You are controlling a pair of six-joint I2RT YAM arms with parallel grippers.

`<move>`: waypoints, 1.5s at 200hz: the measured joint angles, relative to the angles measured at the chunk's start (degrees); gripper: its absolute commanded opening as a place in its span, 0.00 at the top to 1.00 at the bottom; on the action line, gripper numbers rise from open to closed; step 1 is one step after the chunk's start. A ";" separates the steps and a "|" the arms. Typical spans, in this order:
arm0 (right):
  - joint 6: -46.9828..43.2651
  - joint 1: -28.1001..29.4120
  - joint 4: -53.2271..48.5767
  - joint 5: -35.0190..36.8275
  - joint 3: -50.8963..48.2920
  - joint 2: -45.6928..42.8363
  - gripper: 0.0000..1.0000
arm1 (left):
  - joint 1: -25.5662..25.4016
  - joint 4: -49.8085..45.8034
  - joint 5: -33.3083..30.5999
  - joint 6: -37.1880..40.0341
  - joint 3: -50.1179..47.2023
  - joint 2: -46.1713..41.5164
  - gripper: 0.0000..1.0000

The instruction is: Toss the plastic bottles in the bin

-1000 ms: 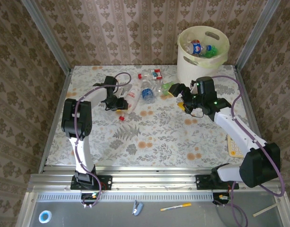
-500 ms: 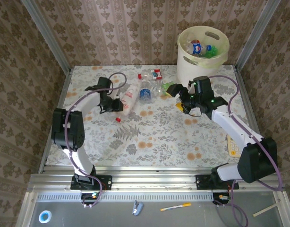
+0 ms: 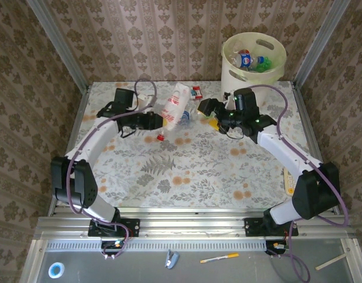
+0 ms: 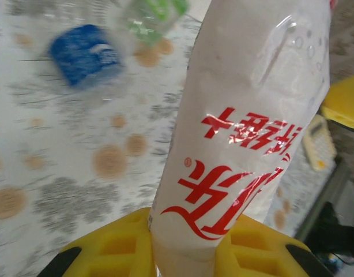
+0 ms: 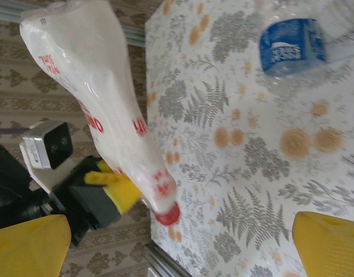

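The left arm (image 3: 94,140) and right arm (image 3: 285,152) wore white shells with black joints, and purple cables (image 3: 284,109) looped along each. The fingers (image 4: 116,245) were yellow. Black bases (image 3: 113,227) stood at the table's (image 3: 169,177) near edge.

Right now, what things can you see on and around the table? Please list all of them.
Held bottle: one, white with red lettering, above the table.
Blue-labelled bottle: one, clear, lying mid-table.
Red-labelled bottle: one, clear, far table edge.
Green-labelled bottle: one, blurred, near the blue-labelled one.
Bin: one, cream-white, far right corner.
Bottles in bin: at least two, blue-labelled and green.
Calculator: one, pale yellow, right table edge.
Tape roll: one, blue, grey ledge below.
Marker: one, yellow, same ledge.
Left gripper: yellow fingers, shut on the held bottle.
Right gripper: yellow fingers, open, above the table.
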 measured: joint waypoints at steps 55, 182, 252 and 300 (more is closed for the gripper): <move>-2.29 0.48 2.62 -0.37 0.11 0.79 0.03 | -7.08 5.51 8.98 -4.42 0.02 1.97 0.85; -3.02 0.46 5.27 2.23 0.02 0.76 0.47 | -10.34 7.26 13.86 -5.97 0.11 4.92 0.85; -2.60 -0.15 5.60 3.34 -3.39 -2.25 0.51 | -10.40 6.19 14.88 -5.95 1.29 6.47 0.85; -2.25 -0.57 5.55 3.54 -5.53 -5.16 0.49 | -10.34 5.86 15.37 -5.92 1.92 7.15 0.85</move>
